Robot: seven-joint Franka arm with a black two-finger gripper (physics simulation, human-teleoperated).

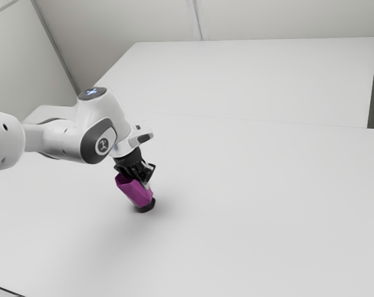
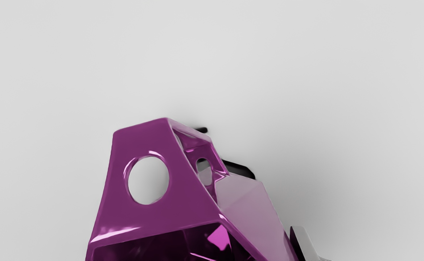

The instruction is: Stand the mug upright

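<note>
exterior view: mug (image 1: 135,191) tilted | wrist view: its holed side (image 2: 186,195) | tool (image 1: 140,177): opening, hold unclear

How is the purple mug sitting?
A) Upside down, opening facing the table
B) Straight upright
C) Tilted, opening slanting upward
C: in the exterior view the mug leans, its open end raised toward that view's left and its other end low, near the table.
</note>
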